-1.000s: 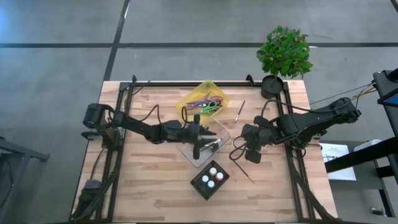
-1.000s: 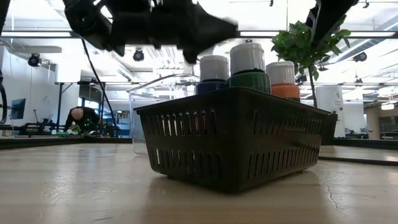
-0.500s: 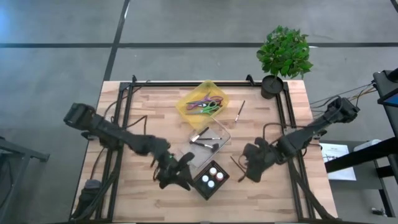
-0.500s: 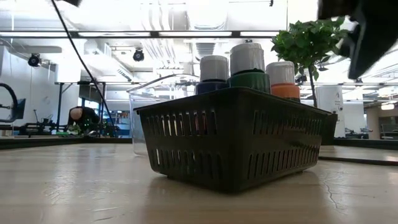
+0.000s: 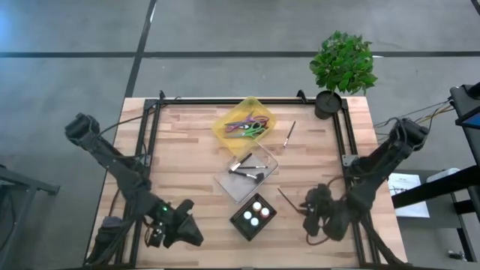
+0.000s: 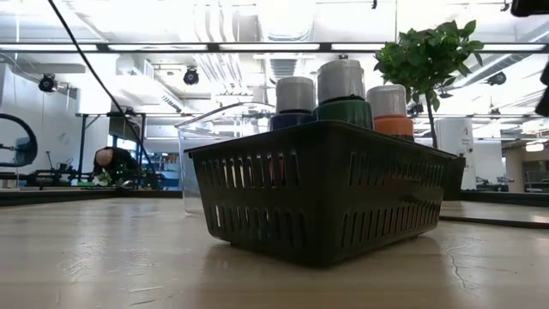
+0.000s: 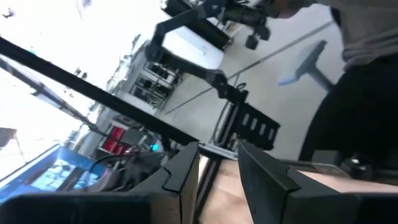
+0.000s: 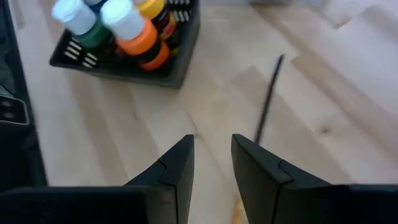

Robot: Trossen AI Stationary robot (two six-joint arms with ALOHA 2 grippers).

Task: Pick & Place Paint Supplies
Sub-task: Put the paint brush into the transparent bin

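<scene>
Four white-capped paint bottles (image 5: 256, 214) stand upright in a black slotted basket (image 6: 326, 202): dark blue (image 6: 295, 99), green (image 6: 341, 90), orange and yellow. Dark-handled brushes (image 5: 247, 169) lie in a clear tub (image 5: 238, 185). One thin brush (image 5: 288, 201) lies flat on the table between basket and right gripper, another (image 5: 290, 133) farther back. My left gripper (image 5: 193, 237) (image 7: 217, 155) hangs at the near left corner, part open, holding nothing. My right gripper (image 5: 307, 211) (image 8: 211, 158) hovers near the brush (image 8: 267, 99), part open and empty.
A yellow tray (image 5: 225, 127) with colour-handled scissors (image 5: 247, 124) sits toward the far edge. A potted plant (image 5: 342, 66) stands at the far right corner. Bare wood (image 5: 180, 161) lies left of the tub. The dark frame rails (image 5: 142, 150) run along both sides.
My left gripper has left its place above the clear tub and swung fast to the near left corner. My right gripper has drawn back toward the near edge, away from the tub. Basket, tub and brushes have stayed where they were.
</scene>
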